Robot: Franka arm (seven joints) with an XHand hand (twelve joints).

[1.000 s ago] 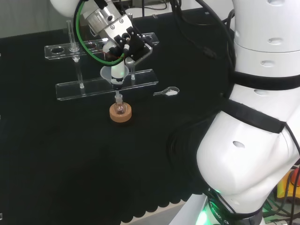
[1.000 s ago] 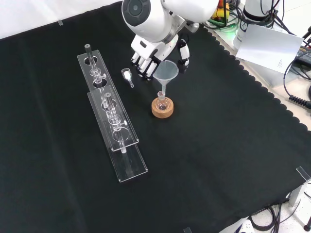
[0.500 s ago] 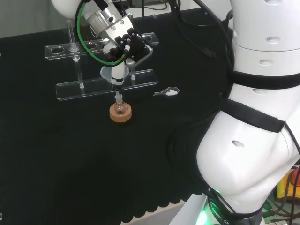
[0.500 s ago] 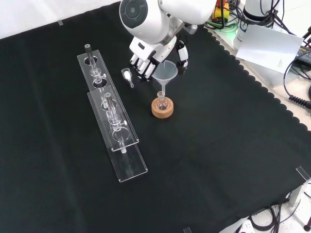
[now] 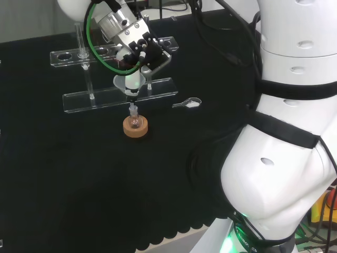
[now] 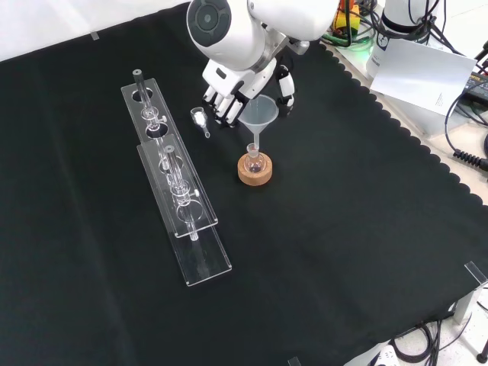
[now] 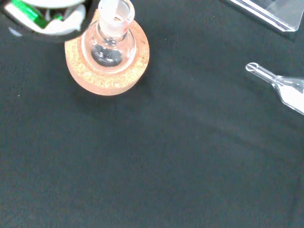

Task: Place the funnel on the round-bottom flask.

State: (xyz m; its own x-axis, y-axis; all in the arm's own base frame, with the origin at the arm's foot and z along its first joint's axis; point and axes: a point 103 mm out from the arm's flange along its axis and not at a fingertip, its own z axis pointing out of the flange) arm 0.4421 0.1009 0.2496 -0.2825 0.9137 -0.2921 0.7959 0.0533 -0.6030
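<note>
Since a second earlier, the hand (image 6: 229, 95) had barely moved, and the funnel (image 6: 259, 114) with it. Its fingers were curled round the cone. The funnel's stem hung upright, its tip at the neck of the round-bottom flask (image 6: 254, 162), which sat on the cork ring (image 6: 255, 172) directly below. Seating it likely needed a straight descent.
</note>
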